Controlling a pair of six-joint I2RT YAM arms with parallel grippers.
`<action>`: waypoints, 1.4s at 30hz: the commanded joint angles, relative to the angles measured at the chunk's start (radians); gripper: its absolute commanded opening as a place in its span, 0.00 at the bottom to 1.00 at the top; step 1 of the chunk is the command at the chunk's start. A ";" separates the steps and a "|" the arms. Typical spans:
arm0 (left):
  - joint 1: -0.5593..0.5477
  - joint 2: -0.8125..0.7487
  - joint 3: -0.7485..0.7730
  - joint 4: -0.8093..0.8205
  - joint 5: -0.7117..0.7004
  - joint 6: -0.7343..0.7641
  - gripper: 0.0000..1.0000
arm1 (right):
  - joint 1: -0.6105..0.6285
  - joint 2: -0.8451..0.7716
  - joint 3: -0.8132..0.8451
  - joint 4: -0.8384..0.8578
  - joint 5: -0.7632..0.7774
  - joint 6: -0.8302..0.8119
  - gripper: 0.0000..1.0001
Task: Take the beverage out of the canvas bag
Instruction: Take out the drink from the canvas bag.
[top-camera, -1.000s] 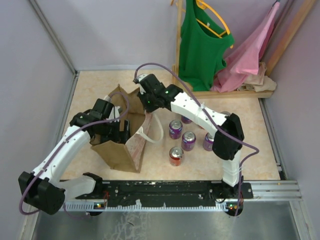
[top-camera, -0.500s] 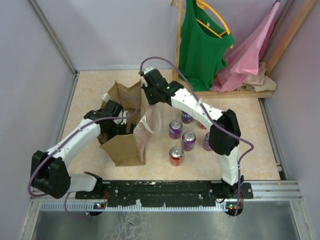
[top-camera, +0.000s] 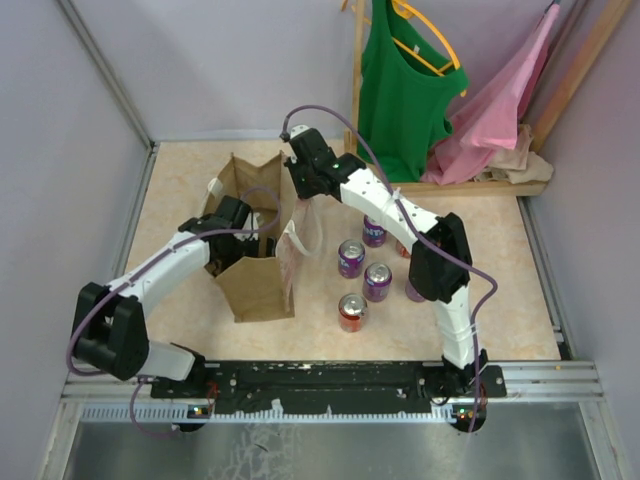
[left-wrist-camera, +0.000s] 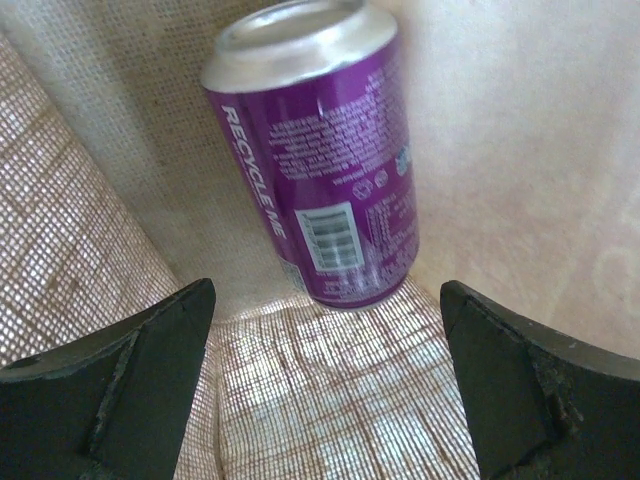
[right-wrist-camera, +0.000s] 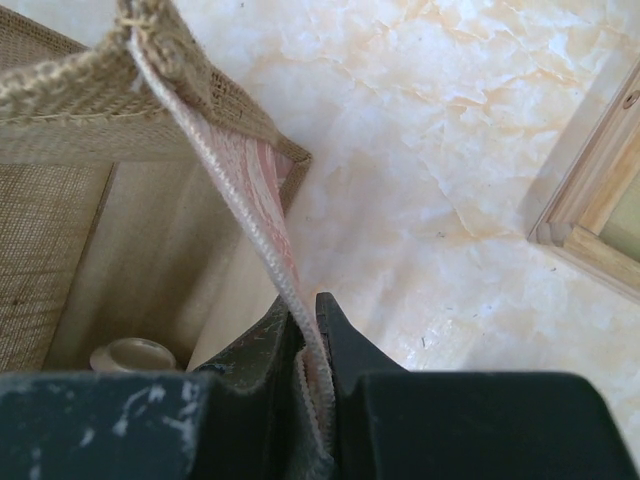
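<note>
The tall rectangular tan-brown canvas bag (top-camera: 258, 285) stands upright with its mouth open on the cream marbled tabletop (top-camera: 500, 300), left of centre. The left arm reaches down through the mouth, so the left end effector (left-wrist-camera: 325, 310) is inside the bag. Its two dark fingers (left-wrist-camera: 150, 370) are spread wide and released, touching nothing. The purple aluminium beverage can (left-wrist-camera: 320, 160) is inside the bag, with its base on the woven floor and close to the fabric walls. It lies ahead of the open fingers and between their lines, clear of both. In the left wrist view it appears tilted, barcode and printed side facing the camera; true lean cannot be confirmed. The right end effector (right-wrist-camera: 308, 325) is at the bag's right upper edge, clenched on the hemmed rim, which runs taut to the fingers. The right wrist view also shows the can's silver top deep in the bag. Outside the bag, right of it on the tabletop, stand several loose purple cans (top-camera: 351, 258) and two red cans (top-camera: 351, 312), grouped near each other and apart from the bag. At the far right corner a green sleeveless garment (top-camera: 400, 90) and a pink garment (top-camera: 500, 100) hang at a wooden rack (top-camera: 358, 90).
</note>
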 joint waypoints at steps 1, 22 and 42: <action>-0.006 0.050 -0.012 0.024 -0.082 -0.001 1.00 | -0.023 0.014 0.045 0.036 0.049 -0.026 0.00; -0.006 0.275 -0.089 0.079 -0.019 -0.039 0.76 | -0.023 -0.012 0.057 0.012 0.069 -0.056 0.00; -0.015 0.096 0.146 0.123 0.141 0.160 0.00 | -0.024 -0.027 0.031 0.024 0.135 -0.067 0.00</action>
